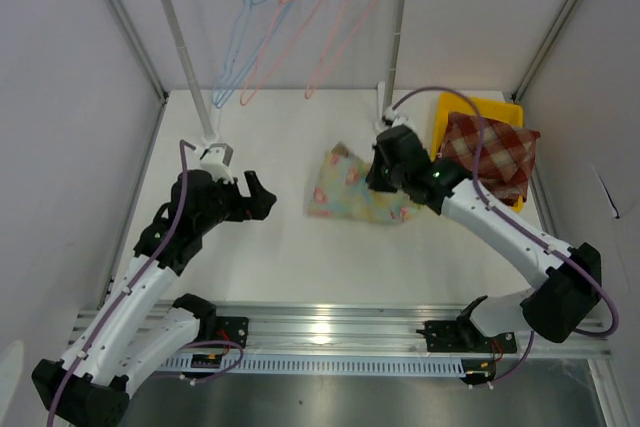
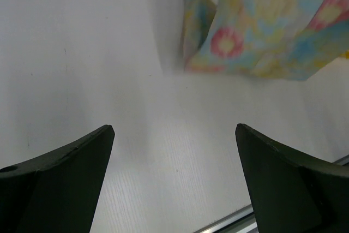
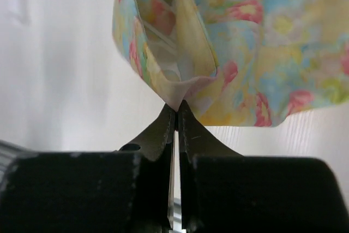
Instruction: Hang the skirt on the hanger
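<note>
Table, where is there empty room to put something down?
Bare table lies between the hangers and the skirt, and from the skirt toward the left end effector. The right side is crowded: tray, plaid cloth.

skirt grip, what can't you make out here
Top view: the right arm covers where the right hand pinches the skirt.
Right wrist view: skirt runs off the top and right edges.
Left wrist view: top edge cuts the skirt.
Top view: plaid cloth hides most of the yellow tray.
</note>
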Action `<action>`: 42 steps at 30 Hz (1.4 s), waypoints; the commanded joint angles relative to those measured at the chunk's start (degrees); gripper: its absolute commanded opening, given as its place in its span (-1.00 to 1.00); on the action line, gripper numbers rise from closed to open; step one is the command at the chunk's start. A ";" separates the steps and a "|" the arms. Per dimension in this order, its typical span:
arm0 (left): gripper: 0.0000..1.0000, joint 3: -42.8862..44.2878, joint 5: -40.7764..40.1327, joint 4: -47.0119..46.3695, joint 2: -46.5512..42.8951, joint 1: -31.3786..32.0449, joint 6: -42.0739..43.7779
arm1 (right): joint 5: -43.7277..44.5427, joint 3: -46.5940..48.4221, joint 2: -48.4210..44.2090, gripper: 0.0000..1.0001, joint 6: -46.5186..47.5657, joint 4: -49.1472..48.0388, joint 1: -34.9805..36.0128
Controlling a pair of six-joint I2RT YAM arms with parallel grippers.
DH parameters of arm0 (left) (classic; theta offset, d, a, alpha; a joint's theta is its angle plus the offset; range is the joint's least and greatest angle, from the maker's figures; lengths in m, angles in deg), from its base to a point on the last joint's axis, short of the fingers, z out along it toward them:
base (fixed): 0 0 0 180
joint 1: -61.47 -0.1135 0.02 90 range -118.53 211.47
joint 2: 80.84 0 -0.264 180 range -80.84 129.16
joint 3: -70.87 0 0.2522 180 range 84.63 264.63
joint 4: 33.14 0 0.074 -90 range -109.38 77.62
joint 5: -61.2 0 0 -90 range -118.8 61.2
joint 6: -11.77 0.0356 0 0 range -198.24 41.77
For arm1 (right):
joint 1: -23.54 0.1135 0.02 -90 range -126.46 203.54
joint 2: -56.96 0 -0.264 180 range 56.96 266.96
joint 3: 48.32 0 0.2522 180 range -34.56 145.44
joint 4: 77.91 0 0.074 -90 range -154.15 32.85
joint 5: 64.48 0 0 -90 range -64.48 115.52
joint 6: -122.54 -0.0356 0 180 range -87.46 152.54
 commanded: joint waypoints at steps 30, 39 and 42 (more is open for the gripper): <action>0.55 -16.57 -1.19 -5.53 -0.23 -0.18 -21.35 | 6.61 3.12 15.86 0.27 5.93 -3.55 21.07; 0.55 -15.52 -10.50 5.72 -14.37 -0.53 -26.98 | -1.23 18.86 37.04 0.41 14.83 -2.59 20.27; 0.57 -15.34 -10.51 7.05 -17.37 -0.53 -27.24 | 0.87 22.29 41.43 0.43 15.36 -1.80 21.07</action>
